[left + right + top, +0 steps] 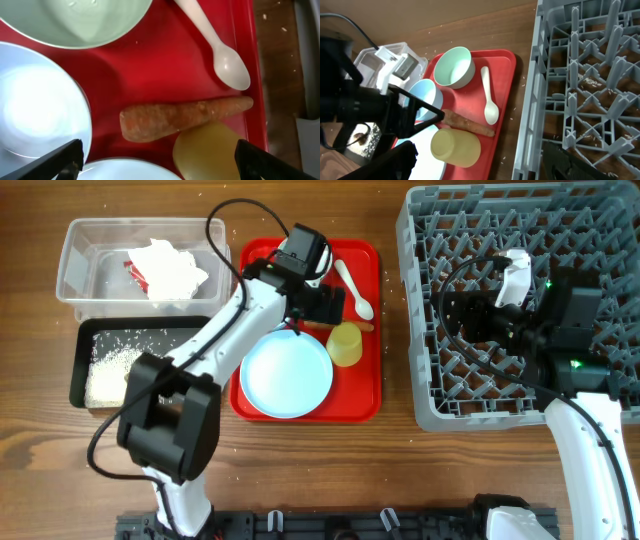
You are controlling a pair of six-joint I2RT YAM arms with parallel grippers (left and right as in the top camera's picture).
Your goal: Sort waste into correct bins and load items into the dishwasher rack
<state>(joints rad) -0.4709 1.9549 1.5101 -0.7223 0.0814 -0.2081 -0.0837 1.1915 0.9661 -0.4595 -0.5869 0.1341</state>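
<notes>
The orange carrot lies on the red tray between the white spoon and the yellow cup, which stands upside down. My left gripper is open and empty, hovering just short of the carrot. A whitish bowl, a blue bowl and the blue plate are also on the tray. My right gripper is open and empty over the grey rack.
The clear tub at the back left holds the napkin and the red-and-white wrapper. The black tray in front of it holds rice. Loose grains dot the table.
</notes>
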